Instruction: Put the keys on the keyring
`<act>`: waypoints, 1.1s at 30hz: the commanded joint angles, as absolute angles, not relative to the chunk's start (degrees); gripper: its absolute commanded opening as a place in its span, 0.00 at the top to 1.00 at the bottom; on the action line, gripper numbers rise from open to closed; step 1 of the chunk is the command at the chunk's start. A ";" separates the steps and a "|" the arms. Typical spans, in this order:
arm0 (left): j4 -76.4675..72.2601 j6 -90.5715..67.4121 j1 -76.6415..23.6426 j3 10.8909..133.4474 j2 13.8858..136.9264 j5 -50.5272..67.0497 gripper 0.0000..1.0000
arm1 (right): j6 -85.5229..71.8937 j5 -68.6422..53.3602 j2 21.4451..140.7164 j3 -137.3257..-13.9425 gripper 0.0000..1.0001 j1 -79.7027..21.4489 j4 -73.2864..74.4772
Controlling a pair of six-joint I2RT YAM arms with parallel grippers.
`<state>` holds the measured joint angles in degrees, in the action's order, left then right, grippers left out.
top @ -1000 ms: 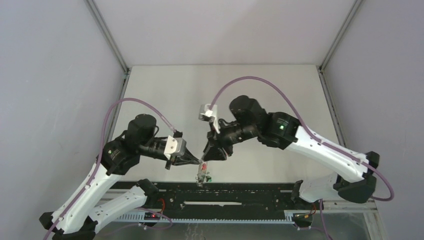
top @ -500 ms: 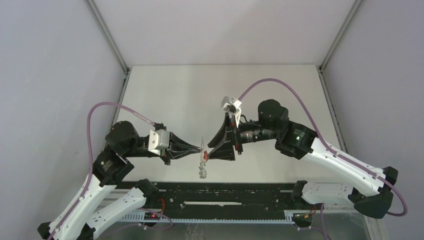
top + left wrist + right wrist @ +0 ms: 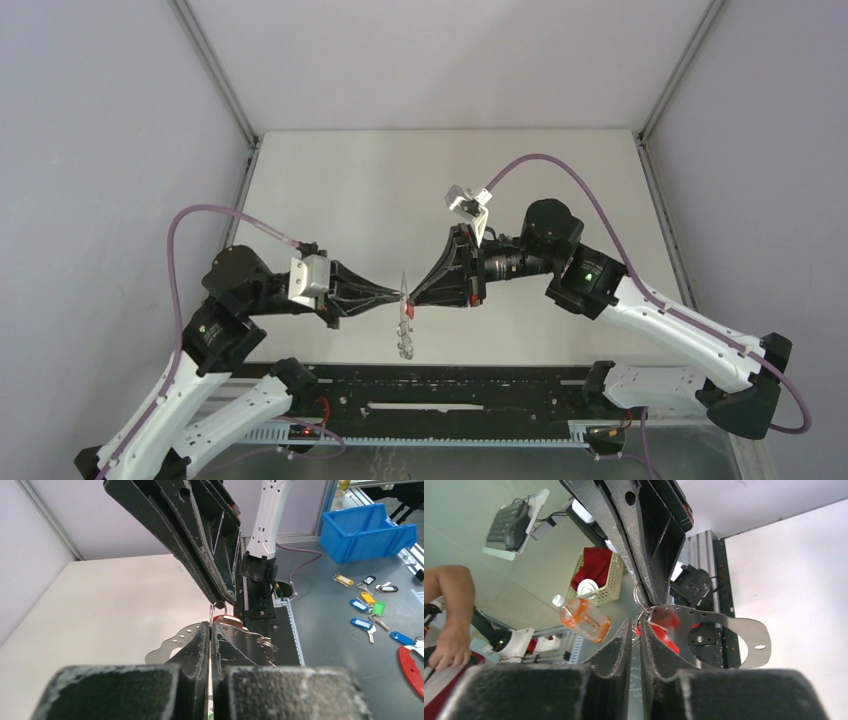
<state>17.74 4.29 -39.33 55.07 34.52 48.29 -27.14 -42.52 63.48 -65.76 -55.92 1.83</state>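
Worktop (image 3: 350, 180): pale and bare around the keyring (image 3: 404, 335), which is held clear above its near edge, so you have free air on all sides for threading. Left claw (image 3: 398, 296): reaches in level from the keyring's left and is clenched on it, apparently to hold the loop steady as a fixed target. Right claw (image 3: 414, 297): comes in from the keyring's right until the two tips almost touch. Its fingers are pressed nearly together with the red-headed key (image 3: 410, 312) at their tips, and you may take it as gripping that key to feed it on. Keyring: a stiff flat metal plate, held edge-on between the claws and reaching to both sides of their tips. The overhead view gives you only a thin line, while the right wrist view resolves a flat perforated plate. Small metal ring (image 3: 217, 611): seen only from the wrists, standing upright at the keyring's top, between the opposing tips and just beside the red head. Green-headed key: can be picked out in the left wrist view, among the loose keys on the grey table.
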 commanded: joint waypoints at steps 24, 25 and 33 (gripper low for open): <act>14.78 4.22 -39.52 53.82 33.99 47.12 1.00 | -27.52 -41.77 61.89 -65.37 0.46 -55.43 1.76; 14.75 4.22 -39.54 53.85 34.05 47.03 1.00 | -27.82 -42.06 62.22 -65.36 0.48 -55.43 1.35; 14.41 3.96 -39.51 53.73 33.94 47.24 1.00 | -27.68 -40.17 63.92 -65.36 0.52 -55.85 3.09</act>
<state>17.65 4.43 -39.33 54.11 34.09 47.55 -28.38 -41.23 63.77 -65.23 -55.33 3.09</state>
